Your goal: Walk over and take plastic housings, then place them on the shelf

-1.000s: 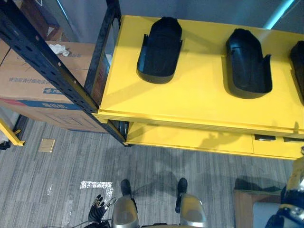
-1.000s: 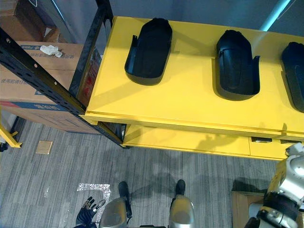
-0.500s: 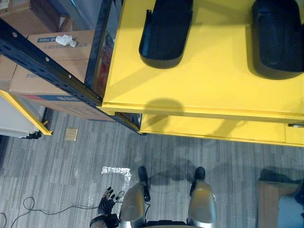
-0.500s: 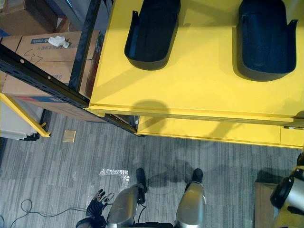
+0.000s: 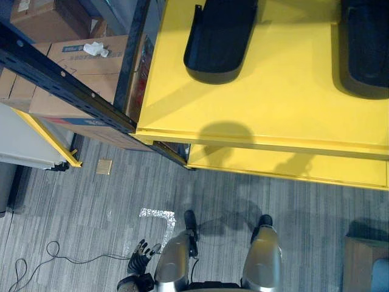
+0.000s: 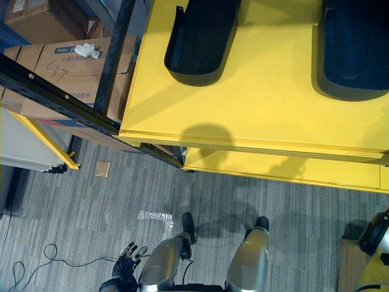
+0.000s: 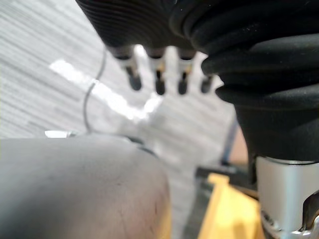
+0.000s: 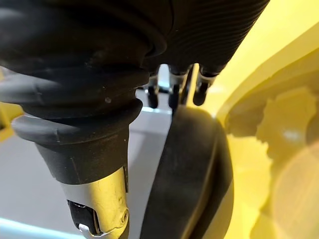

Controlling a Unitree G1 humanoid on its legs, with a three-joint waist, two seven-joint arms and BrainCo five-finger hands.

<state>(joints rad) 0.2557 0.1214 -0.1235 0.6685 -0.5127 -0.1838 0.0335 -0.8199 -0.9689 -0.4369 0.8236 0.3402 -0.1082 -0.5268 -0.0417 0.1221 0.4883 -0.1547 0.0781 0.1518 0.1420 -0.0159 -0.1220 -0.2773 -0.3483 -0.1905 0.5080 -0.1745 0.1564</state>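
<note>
- We look down on grey striped carpet (image 5: 91, 207) that carries a silver tape mark (image 5: 157, 214) and a small tan square (image 5: 104, 166). A black perforated rack beam (image 5: 67, 85) crosses on the left. The yellow shelf (image 5: 273, 103) spreads to the right, with a lower yellow level (image 5: 285, 167) beneath it.
- Behind the beam stand closed cardboard boxes (image 5: 73, 67), one with a white crumpled wad (image 5: 96, 49) on top.
- On the shelf, well apart, lie the left housing (image 5: 220, 36) and the right housing (image 5: 364, 48). Both are black and hollow side up, with the long axis running away from the front edge and the rounded end towards us.
- Our left hand (image 5: 140, 250) hangs low over the carpet, fingers straight and slightly spread, empty.
- Our right hand (image 8: 173, 99) has its fingers hanging straight. A dark curved thing (image 8: 189, 169) sits just past the tips, and we cannot tell whether they touch it.
</note>
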